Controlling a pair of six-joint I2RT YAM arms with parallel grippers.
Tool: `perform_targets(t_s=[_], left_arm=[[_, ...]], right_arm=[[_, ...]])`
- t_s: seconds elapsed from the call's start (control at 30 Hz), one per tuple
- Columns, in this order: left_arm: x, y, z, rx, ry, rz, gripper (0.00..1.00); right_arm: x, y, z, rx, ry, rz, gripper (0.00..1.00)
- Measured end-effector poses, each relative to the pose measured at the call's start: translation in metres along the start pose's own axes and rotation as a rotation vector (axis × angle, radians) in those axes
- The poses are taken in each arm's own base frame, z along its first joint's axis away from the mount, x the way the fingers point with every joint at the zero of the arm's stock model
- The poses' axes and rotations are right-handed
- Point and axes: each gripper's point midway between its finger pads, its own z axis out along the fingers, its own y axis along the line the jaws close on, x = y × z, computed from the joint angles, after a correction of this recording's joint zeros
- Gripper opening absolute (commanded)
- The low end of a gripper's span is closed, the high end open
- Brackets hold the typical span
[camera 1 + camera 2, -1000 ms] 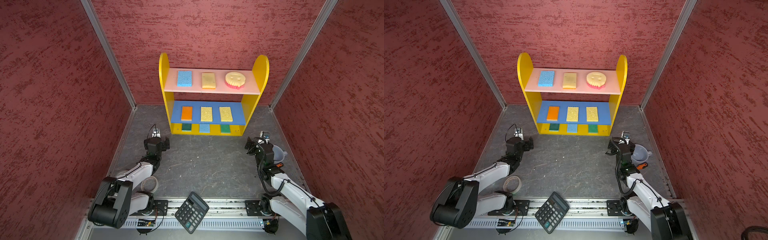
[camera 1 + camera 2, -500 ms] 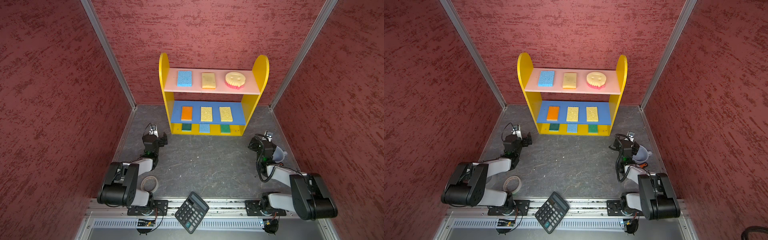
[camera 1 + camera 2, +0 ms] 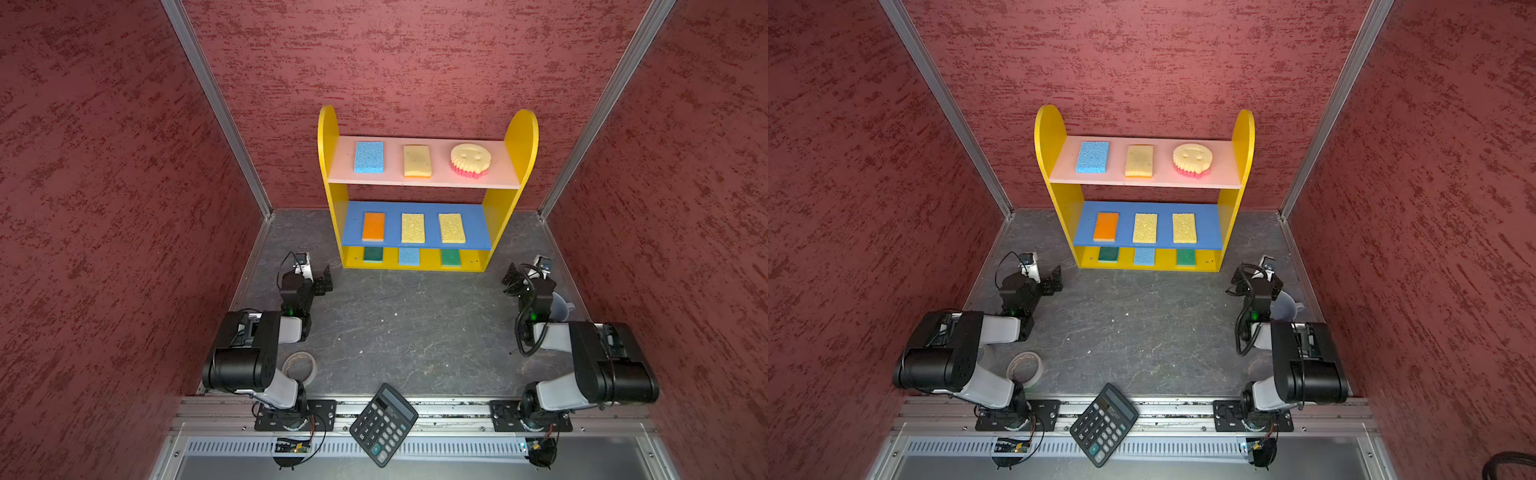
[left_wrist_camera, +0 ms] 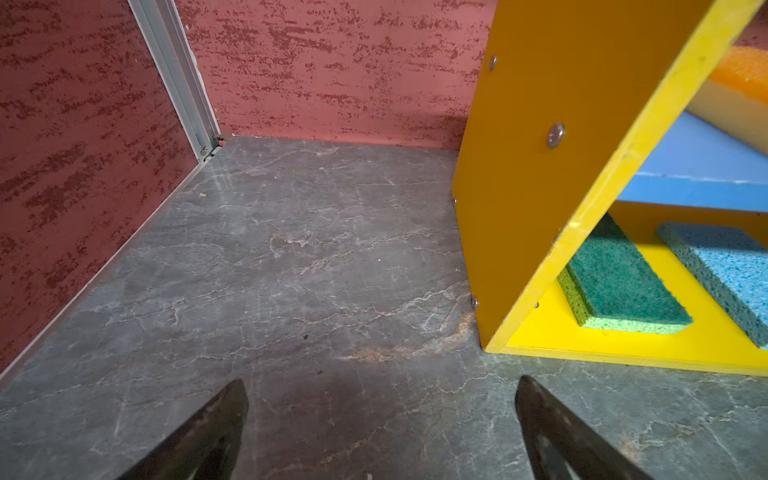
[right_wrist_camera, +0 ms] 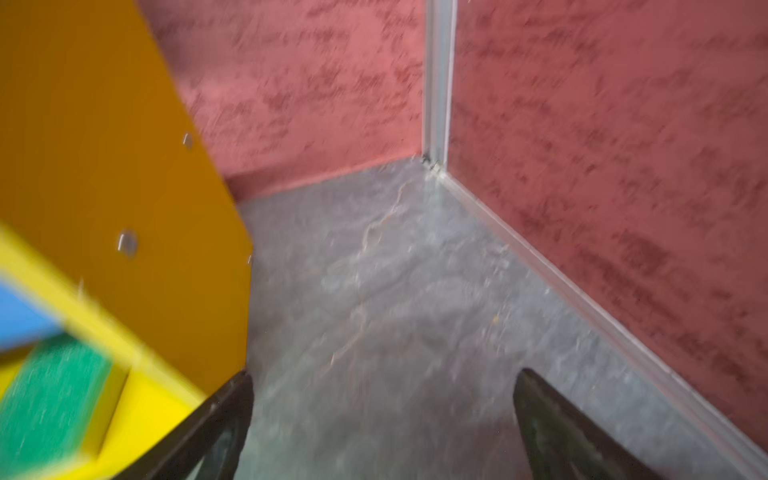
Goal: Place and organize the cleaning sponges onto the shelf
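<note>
holding left pincer (image 4: 382,380) spread, empty | holding right pincer (image 5: 385,372) spread, empty, near shelf (image 5: 104,124) side panel | risking clipping panel on swing, jolting cleaning sponges (image 3: 368,156) off boards

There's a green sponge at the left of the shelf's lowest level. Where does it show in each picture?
In a top view: left green sponge, leftmost under the blue board.
In a top view: same spot.
Left wrist: just inside the side panel, beside the blue sponge; see.
Right wrist: not in it; the blurred green there looks like the other green sponge.
Shared landmark: that blue board.
</note>
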Motion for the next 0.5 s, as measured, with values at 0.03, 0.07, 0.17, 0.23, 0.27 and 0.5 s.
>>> perform_targets(t_s=[0.03,0.07,0.17,0.23,0.27,0.5], left_arm=[[0.000,-0.001,0.000,0.006,0.000,-0.003,0.99],[0.000,-0.002,0.000,0.013,0.001,-0.003,0.99],[0.000,-0.003,0.000,0.020,0.001,-0.006,1.00],[0.000,-0.004,0.000,0.021,0.001,-0.006,0.99],[0.000,-0.004,0.000,0.022,0.001,-0.006,0.99],[0.000,-0.004,0.000,0.023,0.002,-0.007,0.99]], right_arm=[[0.009,-0.001,-0.005,-0.009,0.007,-0.006,0.99],[0.010,-0.001,-0.009,-0.017,0.000,-0.012,0.99],[0.006,0.004,-0.010,-0.049,-0.022,-0.016,0.99],[-0.003,0.010,-0.007,-0.079,-0.048,-0.022,0.99],[-0.006,0.014,-0.006,-0.092,-0.055,-0.025,0.99],[-0.021,0.027,0.001,-0.148,-0.085,-0.041,0.99]])
